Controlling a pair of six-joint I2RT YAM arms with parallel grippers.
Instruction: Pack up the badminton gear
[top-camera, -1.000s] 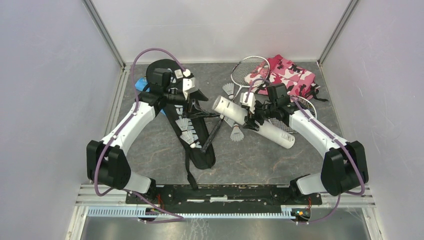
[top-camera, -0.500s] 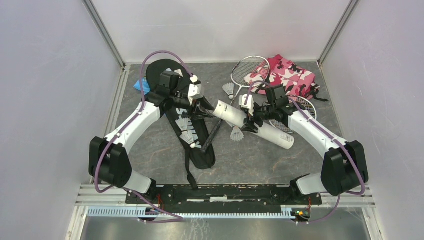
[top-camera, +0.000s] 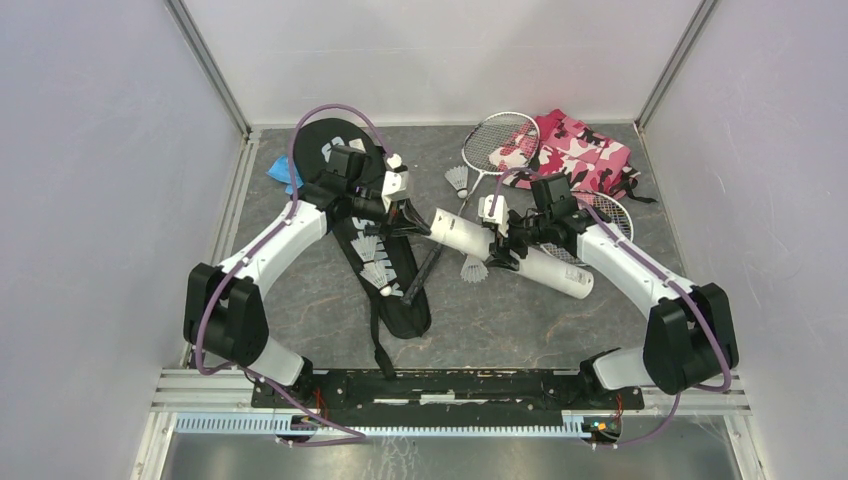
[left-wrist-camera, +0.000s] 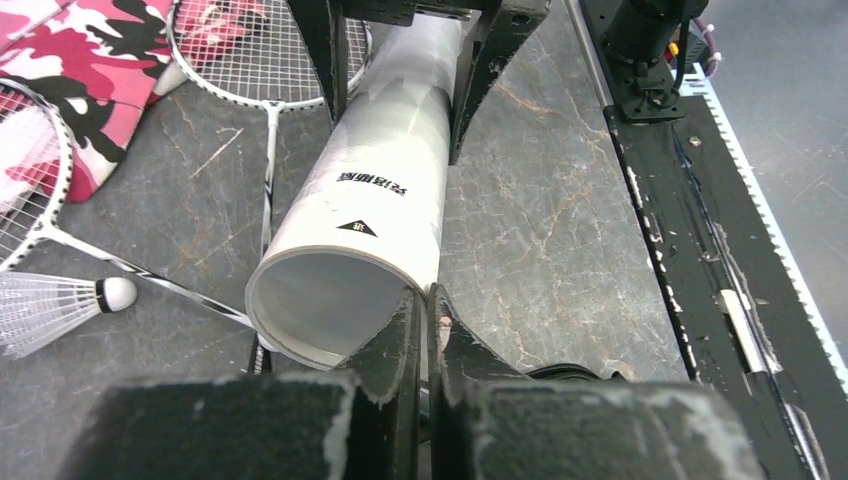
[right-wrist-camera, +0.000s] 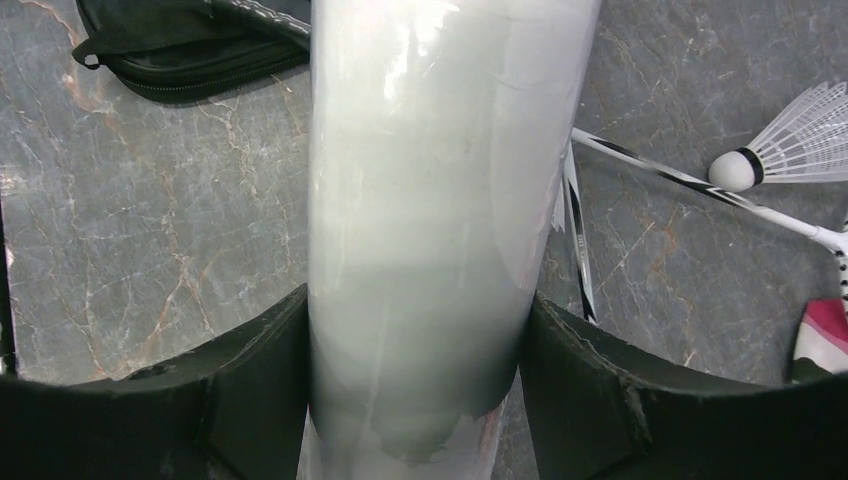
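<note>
The long white tube (top-camera: 545, 265) lies slantwise at mid-table, its open mouth toward the left. My right gripper (top-camera: 505, 245) is shut around its middle, the fingers (right-wrist-camera: 270, 350) pressed on both sides of the tube (right-wrist-camera: 440, 180). My left gripper (left-wrist-camera: 426, 292) is shut on the rim of the tube's (left-wrist-camera: 385, 170) open mouth, with the thin wall between its fingers. The black racket bag (top-camera: 395, 290) lies flat on the left with two shuttlecocks (top-camera: 372, 270) on it. Other shuttlecocks (top-camera: 458, 180) (top-camera: 473, 268) lie near the tube. One racket (top-camera: 500, 140) rests at the back, another (top-camera: 612, 212) partly under my right arm.
A pink camouflage cloth (top-camera: 585, 150) sits at the back right under the racket heads. A blue cloth (top-camera: 280, 172) peeks out behind the bag's far end. A black racket handle (top-camera: 425, 270) lies between bag and tube. Walls close in the table on three sides.
My left gripper has moved right from over the bag to the tube's open end and shut on its rim. My right gripper kept hold of the tube, which shifted slightly.
</note>
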